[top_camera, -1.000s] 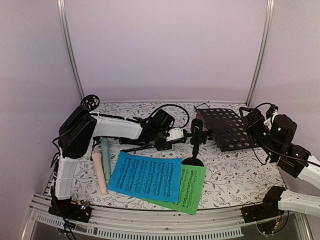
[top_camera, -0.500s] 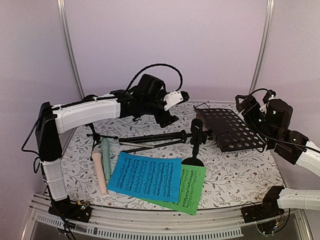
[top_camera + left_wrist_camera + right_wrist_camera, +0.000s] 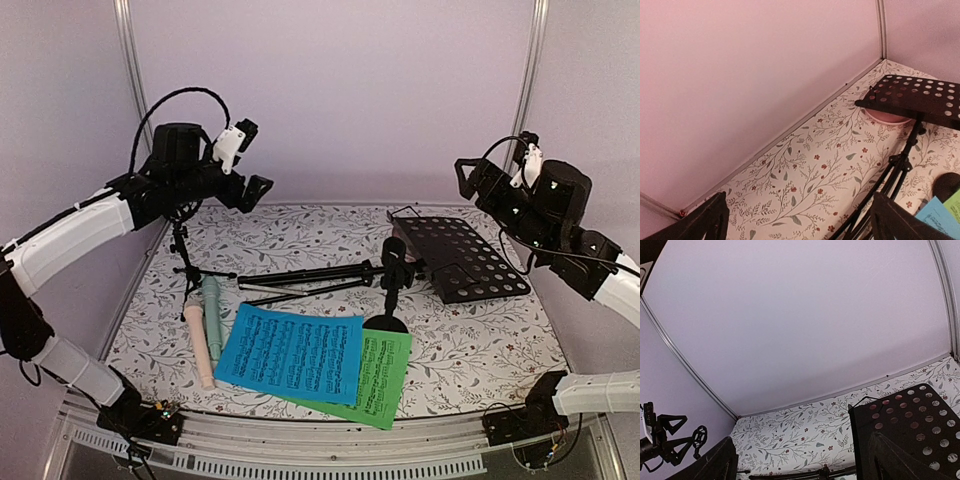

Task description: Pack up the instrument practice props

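The black perforated music rack [image 3: 462, 257] lies flat at the back right, its tripod legs [image 3: 310, 275] stretched left across the table. The blue music sheet [image 3: 290, 352] overlaps the green one [image 3: 388, 378] in front. The mint microphone [image 3: 212, 312] and pink microphone [image 3: 199, 348] lie at the left. One black mic support [image 3: 392, 285] stands mid-table, another [image 3: 182, 255] stands at the back left. My left gripper [image 3: 254, 158] is open and empty, high above the back left. My right gripper [image 3: 468, 180] is open and empty, high above the rack. The left wrist view shows the rack [image 3: 920, 95] at the upper right.
A round pink plate [image 3: 887, 116] sits under the rack's far corner. Pale walls with metal corner posts [image 3: 138, 100] close the back and sides. The floral table cover [image 3: 480, 340] shows at the right front. The right wrist view shows the rack [image 3: 905, 415] and back wall.
My left arm has lifted off the tripod legs and swung up and back to the left, empty. My right arm has risen higher. The legs stay on the table.
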`<move>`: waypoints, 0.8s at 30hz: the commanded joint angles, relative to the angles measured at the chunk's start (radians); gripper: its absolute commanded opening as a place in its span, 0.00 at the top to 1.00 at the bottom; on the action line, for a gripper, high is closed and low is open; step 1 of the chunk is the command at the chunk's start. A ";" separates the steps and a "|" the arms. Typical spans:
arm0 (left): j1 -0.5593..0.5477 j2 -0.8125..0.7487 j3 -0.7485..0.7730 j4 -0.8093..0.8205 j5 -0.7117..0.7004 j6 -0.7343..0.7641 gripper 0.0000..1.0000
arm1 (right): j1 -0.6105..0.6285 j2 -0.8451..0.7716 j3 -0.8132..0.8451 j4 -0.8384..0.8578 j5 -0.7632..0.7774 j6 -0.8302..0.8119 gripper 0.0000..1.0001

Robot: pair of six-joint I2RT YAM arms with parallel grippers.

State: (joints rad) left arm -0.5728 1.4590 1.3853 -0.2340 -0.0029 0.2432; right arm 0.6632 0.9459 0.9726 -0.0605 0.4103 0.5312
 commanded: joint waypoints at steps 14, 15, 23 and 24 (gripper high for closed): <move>0.315 -0.532 -0.659 0.098 -0.055 -0.254 0.01 | -0.008 0.209 0.253 -0.304 0.187 -0.072 0.01; 0.321 -0.550 -0.671 0.098 -0.049 -0.262 0.01 | -0.008 0.208 0.248 -0.300 0.181 -0.064 0.00; 0.337 -0.620 -0.719 0.114 -0.042 -0.310 0.00 | -0.008 0.206 0.245 -0.260 0.150 -0.084 0.01; 0.338 -0.623 -0.719 0.116 -0.043 -0.313 0.01 | -0.008 0.204 0.245 -0.256 0.148 -0.089 0.01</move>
State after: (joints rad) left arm -0.2459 0.8581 0.6811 -0.1566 -0.0566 -0.0311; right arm 0.6598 1.1530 1.1923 -0.3340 0.5667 0.4557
